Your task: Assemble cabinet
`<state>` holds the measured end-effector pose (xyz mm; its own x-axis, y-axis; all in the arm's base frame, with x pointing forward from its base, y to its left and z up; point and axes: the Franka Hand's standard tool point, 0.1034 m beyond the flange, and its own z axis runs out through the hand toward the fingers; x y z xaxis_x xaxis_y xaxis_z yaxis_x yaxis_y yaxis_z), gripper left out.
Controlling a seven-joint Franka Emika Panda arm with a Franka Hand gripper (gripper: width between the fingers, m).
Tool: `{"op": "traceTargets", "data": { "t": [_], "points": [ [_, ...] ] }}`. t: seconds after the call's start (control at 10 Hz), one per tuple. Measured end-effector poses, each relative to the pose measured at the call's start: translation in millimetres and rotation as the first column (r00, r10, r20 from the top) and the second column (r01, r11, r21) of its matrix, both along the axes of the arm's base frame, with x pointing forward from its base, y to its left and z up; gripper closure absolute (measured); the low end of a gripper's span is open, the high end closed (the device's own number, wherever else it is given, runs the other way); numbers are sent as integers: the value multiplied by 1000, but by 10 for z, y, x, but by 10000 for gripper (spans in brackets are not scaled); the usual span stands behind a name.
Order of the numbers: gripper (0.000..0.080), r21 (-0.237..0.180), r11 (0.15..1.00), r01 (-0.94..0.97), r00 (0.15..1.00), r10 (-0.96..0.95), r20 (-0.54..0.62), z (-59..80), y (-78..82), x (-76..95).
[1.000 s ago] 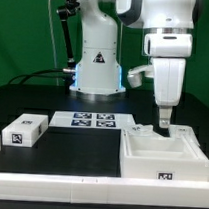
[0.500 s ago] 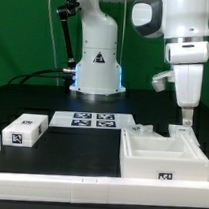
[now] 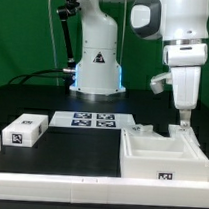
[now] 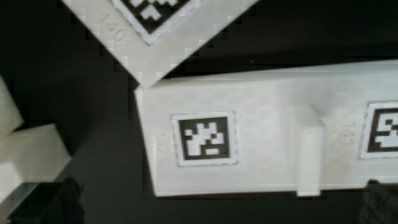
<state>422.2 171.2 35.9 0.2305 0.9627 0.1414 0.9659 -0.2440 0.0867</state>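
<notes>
The cabinet body [image 3: 161, 156], an open white box with a tag on its front, lies at the front on the exterior view's right. My gripper [image 3: 181, 124] hangs just above the box's far right corner, open and empty. In the wrist view a white tagged panel [image 4: 267, 130] lies just ahead of my gripper [image 4: 217, 205], whose dark fingertips [image 4: 64, 200] stand wide apart over the black table. A second tagged white piece [image 4: 151, 25] lies beyond it. A small white part [image 3: 143, 129] sits behind the box. Two white blocks [image 3: 26, 130] lie at the left.
The marker board [image 3: 92, 120] lies flat in the middle of the black table, in front of the white robot base [image 3: 97, 62]. A white rail [image 3: 57, 185] runs along the table's front edge. Another white part [image 4: 18, 140] shows at the wrist view's edge.
My gripper has moved toward the exterior view's right, from over the box's middle back to over its far right corner, then settled slightly lower. The parts have not moved.
</notes>
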Motion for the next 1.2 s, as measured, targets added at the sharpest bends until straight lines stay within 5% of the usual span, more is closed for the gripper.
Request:
{"op": "traceTargets", "data": {
  "t": [0.7,0.9,1.0,1.1,1.2],
  "points": [
    [3,4,1000,-9,999,9,-34,-204,7,-157],
    [251,4,1000,-8,999,8,-39,-230,0,-184],
    [251,4,1000,-7,999,7,-40,-232,3,-187],
    [427,4,1000,-6,999,7,-41,-236,4,-190],
    [427,5,1000,-5,999,5,-41,-236,6,-191]
  ]
}}
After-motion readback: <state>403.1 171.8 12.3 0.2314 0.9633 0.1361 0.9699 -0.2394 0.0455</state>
